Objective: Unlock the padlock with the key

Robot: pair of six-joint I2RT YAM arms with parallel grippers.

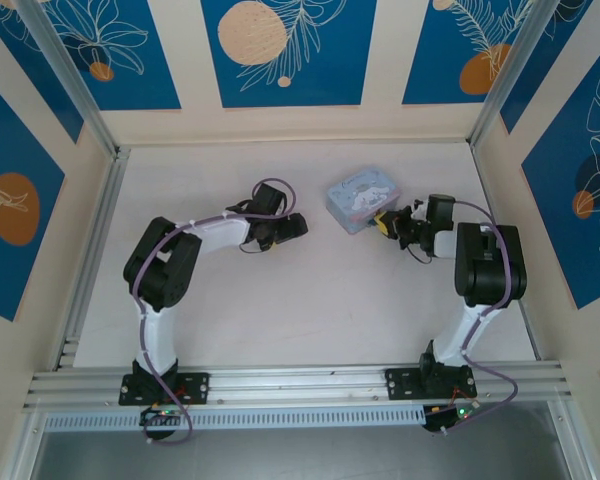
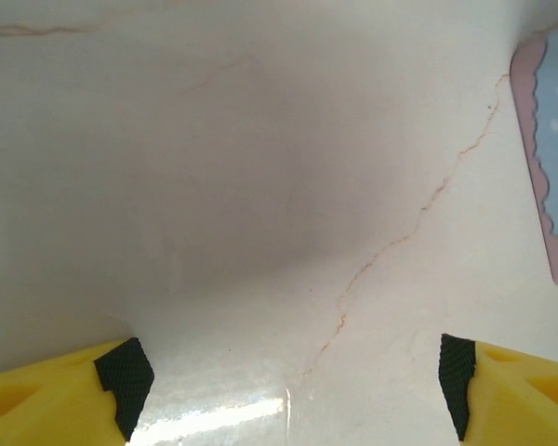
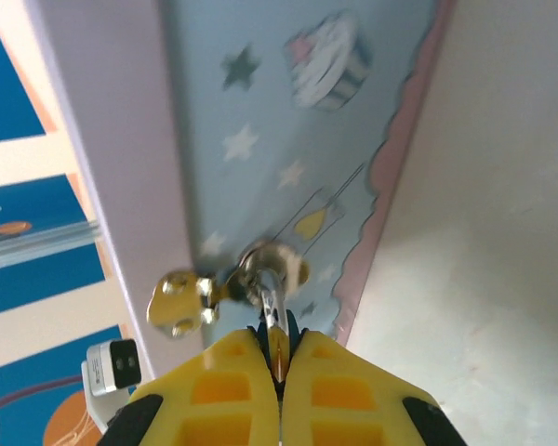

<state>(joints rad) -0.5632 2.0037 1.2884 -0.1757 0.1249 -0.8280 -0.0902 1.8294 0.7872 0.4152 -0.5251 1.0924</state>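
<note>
**Right gripper clamped on key at padlock; left gripper wide open over bare table**

Top view: tin (image 1: 360,198) lies far of centre on the table (image 1: 280,310), lid up; right gripper (image 1: 387,222) sits at the tin's near right corner, touching or just short of it, I cannot tell which; padlock and key too small to make out here; left gripper (image 1: 299,226) is left of the tin, pointing toward it, with a clear gap between.

Left wrist view: left gripper (image 2: 288,386) has its jaws spread wide and nothing between them; black pads (image 2: 123,383) at the bottom corners; table below shows a thin crack-like line; a strip of the tin's pink scalloped edge at the far right.

Right wrist view: right gripper (image 3: 279,372) has its yellow fingers pressed together on the key (image 3: 273,321), a thin metal sliver; the key's far end meets the padlock (image 3: 259,268), a small shiny piece on the tin's pale blue side; a brassy lobed piece (image 3: 180,302) hangs just left, joined to it; whether the key sits in the keyhole cannot be told.
</note>
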